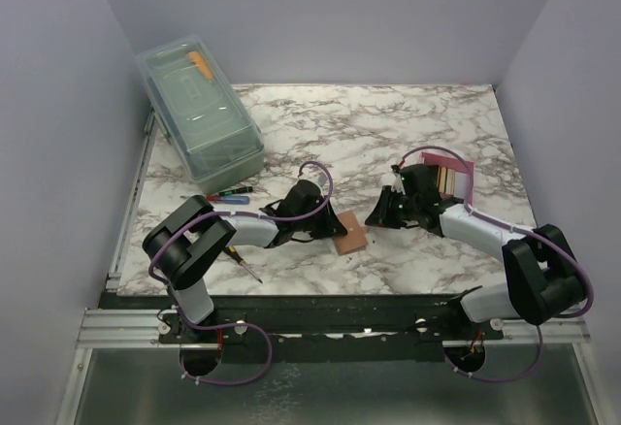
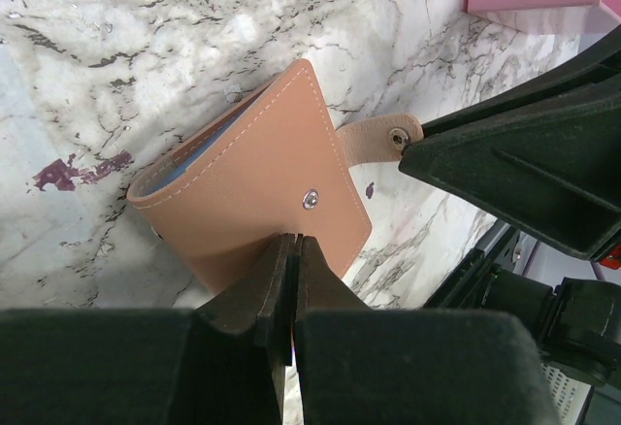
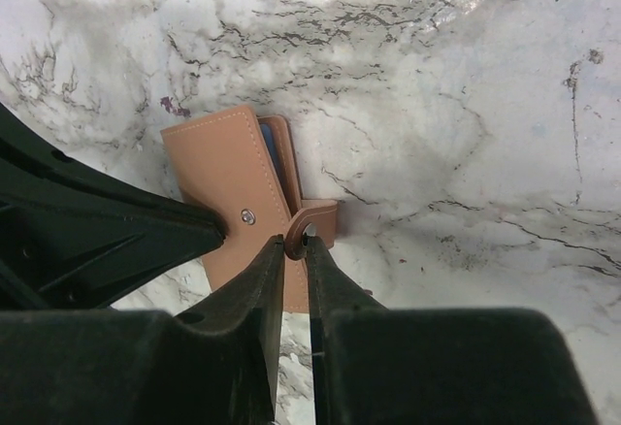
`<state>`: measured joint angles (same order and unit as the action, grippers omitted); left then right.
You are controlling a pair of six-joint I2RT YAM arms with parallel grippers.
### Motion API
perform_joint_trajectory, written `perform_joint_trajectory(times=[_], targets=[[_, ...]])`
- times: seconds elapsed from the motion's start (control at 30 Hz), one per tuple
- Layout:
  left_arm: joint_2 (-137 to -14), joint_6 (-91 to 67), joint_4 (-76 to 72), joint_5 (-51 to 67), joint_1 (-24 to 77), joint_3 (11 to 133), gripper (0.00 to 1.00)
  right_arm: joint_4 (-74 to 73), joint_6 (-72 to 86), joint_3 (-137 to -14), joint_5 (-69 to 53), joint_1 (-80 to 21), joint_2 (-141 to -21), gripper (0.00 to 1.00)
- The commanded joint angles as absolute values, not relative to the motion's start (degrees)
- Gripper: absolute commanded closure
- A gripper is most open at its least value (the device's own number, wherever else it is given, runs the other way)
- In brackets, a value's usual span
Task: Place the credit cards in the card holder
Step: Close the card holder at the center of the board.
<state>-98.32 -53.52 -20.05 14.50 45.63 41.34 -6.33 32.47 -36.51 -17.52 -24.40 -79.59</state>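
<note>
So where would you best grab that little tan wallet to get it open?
By the strap tab: it sticks out past the edge of the card holder, thin and curled up off the table, so a pinch coming from that side catches it. The right gripper is shut on it; the left gripper rests closed on the cover's face.

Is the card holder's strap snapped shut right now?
No, the strap sticks out sideways off the card holder, unfastened.
</note>
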Motion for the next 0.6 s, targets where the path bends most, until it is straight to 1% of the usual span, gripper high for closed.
perform_joint_trajectory(times=[0.0, 0.07, 0.1, 0.17, 0.2, 0.37, 0.47, 0.57], targets=[[-99.85, -52.11, -17.32, 13.4, 45.96, 39.88, 0.97, -5.79, 31.22, -38.24, -18.07, -24.26, -80.87, 0.84], [-99.84, -52.03, -17.31, 13.52, 45.94, 39.89, 0.97, -5.78, 31.2, -38.4, -18.1, -24.25, -81.03, 0.84], [-99.84, -51.97, -17.31, 13.6, 45.96, 39.9, 0.97, -5.88, 31.12, -38.47, -18.16, -24.22, -80.99, 0.82], [-99.76, -51.98, -17.31, 13.71, 45.96, 39.84, 0.97, -5.82, 31.09, -38.42, -18.62, -24.21, -80.48, 0.76], [-99.77, -51.94, -17.34, 13.71, 45.97, 39.81, 0.97, -5.74, 31.03, -38.41, -18.75, -24.25, -80.32, 0.75], [-99.85, -51.87, -17.31, 13.78, 46.0, 39.79, 0.98, -6.3, 31.07, -38.57, -18.34, -24.26, -80.12, 0.75], [-99.85, -51.86, -17.38, 13.88, 46.0, 39.81, 0.98, -6.28, 31.03, -38.58, -18.2, -24.21, -80.39, 0.77], [-99.84, -51.76, -17.32, 13.85, 45.97, 39.72, 0.99, -6.07, 31.11, -38.48, -18.28, -24.2, -80.31, 0.87]])
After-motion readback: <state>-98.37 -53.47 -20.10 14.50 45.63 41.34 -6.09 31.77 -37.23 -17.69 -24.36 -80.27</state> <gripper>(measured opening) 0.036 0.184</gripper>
